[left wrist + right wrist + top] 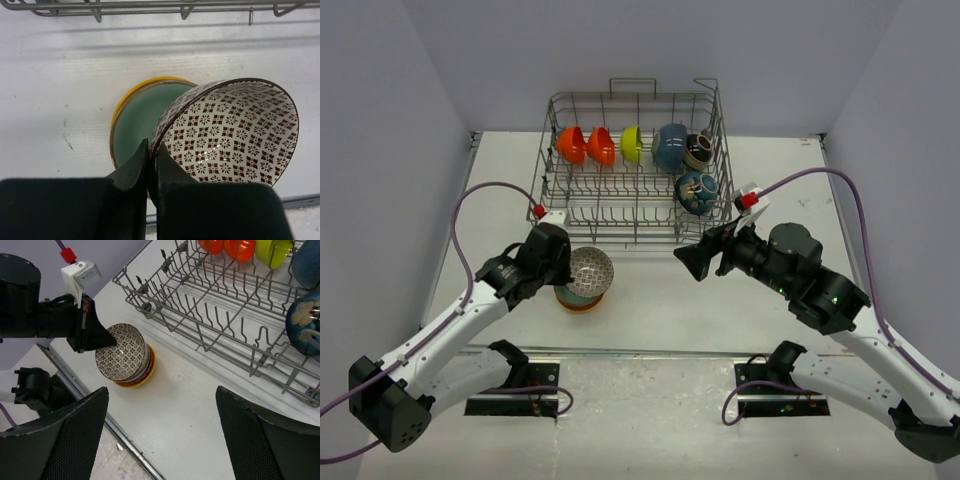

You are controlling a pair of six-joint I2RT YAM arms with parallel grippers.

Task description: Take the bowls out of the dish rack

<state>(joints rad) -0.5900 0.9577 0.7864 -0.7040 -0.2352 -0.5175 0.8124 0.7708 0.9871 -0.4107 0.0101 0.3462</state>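
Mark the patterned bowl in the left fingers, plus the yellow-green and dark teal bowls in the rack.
patterned bowl (235,135): left wrist view, inner wall.
yellow-green bowl (631,144): top view, its middle.
dark teal bowl (695,192): top view, patterned side.

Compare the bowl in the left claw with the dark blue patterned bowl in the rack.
The lattice bowl is white with brown diamonds; the dark blue bowl has pale blotches. The left claw pinches the lattice bowl's rim, tilted over the stacked bowls; the dark blue bowl stands on edge in the dish rack, untouched. Both are small, round, patterned.
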